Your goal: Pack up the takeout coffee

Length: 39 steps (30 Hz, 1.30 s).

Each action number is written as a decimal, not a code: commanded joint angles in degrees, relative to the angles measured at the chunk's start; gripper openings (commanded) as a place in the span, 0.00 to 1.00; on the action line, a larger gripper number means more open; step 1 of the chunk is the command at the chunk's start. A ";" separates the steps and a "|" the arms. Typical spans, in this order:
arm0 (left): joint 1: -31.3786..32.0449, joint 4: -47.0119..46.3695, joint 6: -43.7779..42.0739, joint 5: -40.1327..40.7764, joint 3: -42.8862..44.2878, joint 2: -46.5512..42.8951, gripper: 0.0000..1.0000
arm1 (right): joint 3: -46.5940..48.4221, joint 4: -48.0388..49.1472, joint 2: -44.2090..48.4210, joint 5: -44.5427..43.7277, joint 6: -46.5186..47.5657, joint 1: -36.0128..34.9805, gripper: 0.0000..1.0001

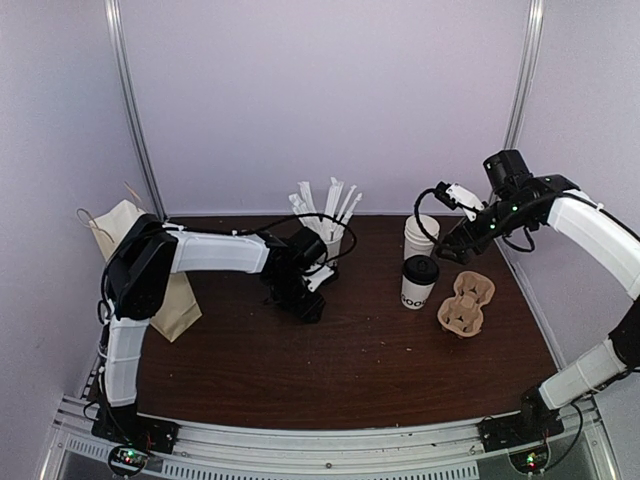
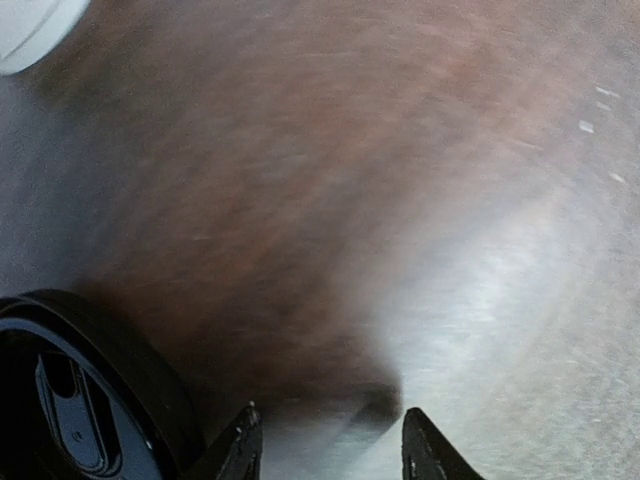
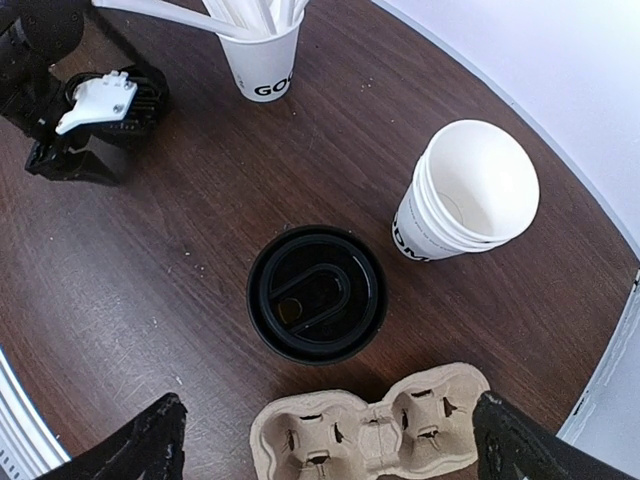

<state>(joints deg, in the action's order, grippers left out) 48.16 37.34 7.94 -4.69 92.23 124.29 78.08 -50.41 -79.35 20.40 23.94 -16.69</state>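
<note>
The black-lidded white paper cup [image 1: 419, 282] is seen upright, just lower left of the nearer right gripper [image 1: 447, 248], which is held wide open; the left gripper [image 1: 303, 303] is parted and empty.

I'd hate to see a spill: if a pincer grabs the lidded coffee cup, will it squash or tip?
The coffee cup looks like thin paper, so a hard squeeze may dent it. Its black lid probably stiffens the rim. Taller than its base is wide, it could tip if pushed high up.
</note>
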 commanded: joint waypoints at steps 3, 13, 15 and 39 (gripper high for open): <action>-2.90 -0.80 -1.63 2.17 0.78 0.91 0.52 | -1.71 1.51 1.70 0.95 -0.52 0.61 1.00; 7.45 11.67 -2.70 2.95 -1.66 -18.73 0.57 | -2.94 1.37 4.42 2.42 -0.46 1.29 1.00; 8.39 17.44 -0.63 3.79 -1.40 -23.71 0.58 | -2.98 1.44 4.34 3.29 -0.28 1.44 1.00; -13.92 49.15 11.58 33.36 5.16 -47.50 0.93 | -3.99 -2.07 3.42 16.18 3.17 1.40 1.00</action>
<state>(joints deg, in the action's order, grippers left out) 37.28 86.43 20.95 27.64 97.30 76.03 75.20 -51.35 -76.73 34.54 26.41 -15.62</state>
